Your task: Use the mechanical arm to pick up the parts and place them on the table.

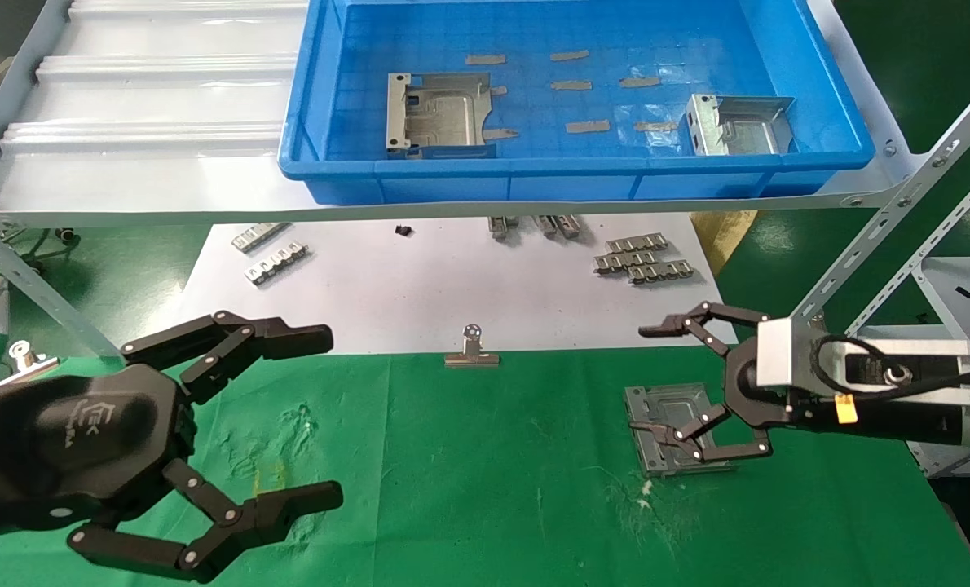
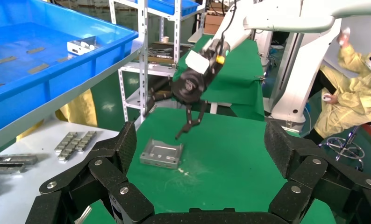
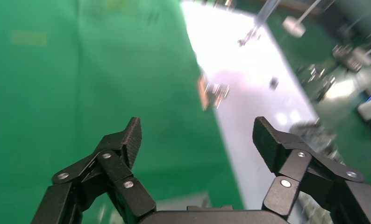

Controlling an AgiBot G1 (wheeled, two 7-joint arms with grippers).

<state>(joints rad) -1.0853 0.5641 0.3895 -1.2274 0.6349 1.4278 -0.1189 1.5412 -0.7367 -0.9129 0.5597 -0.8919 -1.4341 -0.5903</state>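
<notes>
One silvery stamped part (image 1: 671, 425) lies flat on the green table (image 1: 485, 489), free of any grip; it also shows in the left wrist view (image 2: 161, 153). My right gripper (image 1: 641, 377) is open, and its lower finger reaches over that part. In the left wrist view the right gripper (image 2: 183, 109) hangs just above the part's far edge. In the right wrist view my right gripper (image 3: 200, 140) is open and empty. Two more parts (image 1: 440, 114) (image 1: 738, 124) lie in the blue bin (image 1: 575, 175) on the shelf. My left gripper (image 1: 330, 416) is open and empty at the front left.
The pale grey shelf (image 1: 151, 204) with the bin overhangs the back. A white sheet (image 1: 420, 293) carries ridged metal strips (image 1: 640, 262) (image 1: 275, 262). A silver binder clip (image 1: 472, 352) sits at its front edge. A person in yellow (image 2: 352, 93) sits beyond the table.
</notes>
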